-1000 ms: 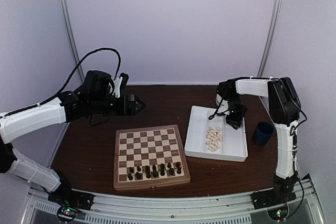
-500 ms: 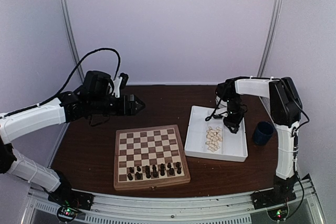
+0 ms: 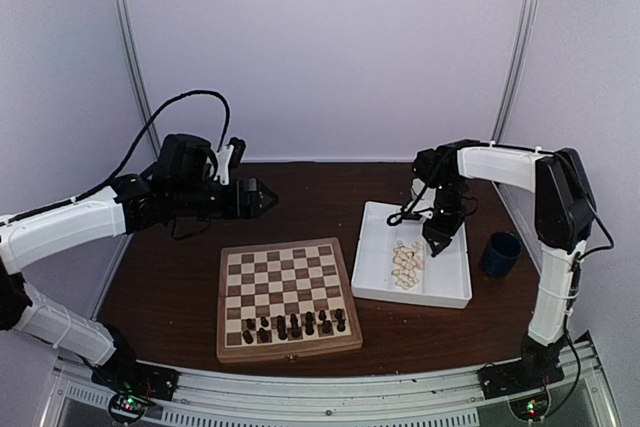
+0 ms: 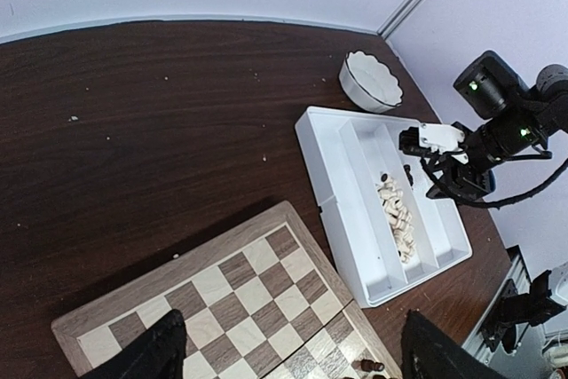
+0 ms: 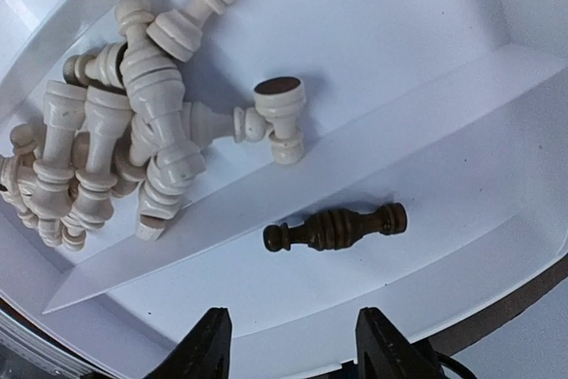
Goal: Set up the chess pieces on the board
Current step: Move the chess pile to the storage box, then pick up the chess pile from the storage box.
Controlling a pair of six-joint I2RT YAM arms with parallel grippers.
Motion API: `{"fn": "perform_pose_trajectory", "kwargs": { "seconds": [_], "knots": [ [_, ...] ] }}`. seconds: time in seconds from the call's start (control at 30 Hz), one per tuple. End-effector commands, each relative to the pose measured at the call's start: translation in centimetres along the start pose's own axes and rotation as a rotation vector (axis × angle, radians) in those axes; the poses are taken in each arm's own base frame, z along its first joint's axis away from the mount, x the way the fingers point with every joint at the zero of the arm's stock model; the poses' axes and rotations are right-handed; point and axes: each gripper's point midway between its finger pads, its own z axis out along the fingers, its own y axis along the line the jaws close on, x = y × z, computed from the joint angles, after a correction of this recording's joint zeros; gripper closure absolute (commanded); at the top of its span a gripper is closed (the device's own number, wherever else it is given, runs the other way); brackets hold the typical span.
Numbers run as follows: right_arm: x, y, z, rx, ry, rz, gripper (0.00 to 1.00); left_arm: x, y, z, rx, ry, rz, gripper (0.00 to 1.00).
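Dark table (image 3: 310, 192); right gripper (image 5: 293, 351), fingers apart and empty, over the tray (image 5: 417, 51).
Below it one ridged brown piece (image 5: 335, 227) lies sideways, cream pieces (image 5: 133, 130) heaped in the next compartment; left gripper (image 3: 268, 197) gapes empty beyond the board (image 3: 287, 277).

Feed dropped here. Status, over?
Left end effector open, hovering beyond board. Right end effector open, empty, over tray. Dark piece lying flat in tray below it. Nothing blocking.

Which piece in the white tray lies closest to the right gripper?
The lone dark brown piece, lying on its side just ahead of the right gripper; the cream pieces are heaped beyond the tray divider.
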Motion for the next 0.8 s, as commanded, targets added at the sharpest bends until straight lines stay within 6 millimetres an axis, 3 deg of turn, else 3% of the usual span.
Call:
{"fn": "perform_pose_trajectory", "kwargs": {
  "seconds": [0.0,0.23,0.4,0.53,0.77],
  "knots": [
    [0.6,-0.1,0.2,-0.016,-0.013,0.109,0.45,-0.8,-0.5,0.5,0.029,-0.028,-0.005,0.17],
    [-0.2,-2.7,0.9,-0.101,-0.069,0.305,0.43,-1.0,-0.5,0.1,0.026,-0.032,-0.013,0.17],
    [-1.2,-2.8,1.3,-0.25,-0.113,0.393,0.48,-1.0,-0.4,-0.1,0.017,-0.034,-0.023,0.17],
    [-1.9,-1.1,1.5,-0.354,-0.142,0.308,0.55,-1.1,-0.5,-0.2,0.021,-0.037,-0.028,0.17],
    [-0.3,-2.7,1.8,-0.213,-0.159,0.109,0.56,-1.0,-0.4,-0.5,0.014,-0.036,-0.02,0.18]
  ]
}}
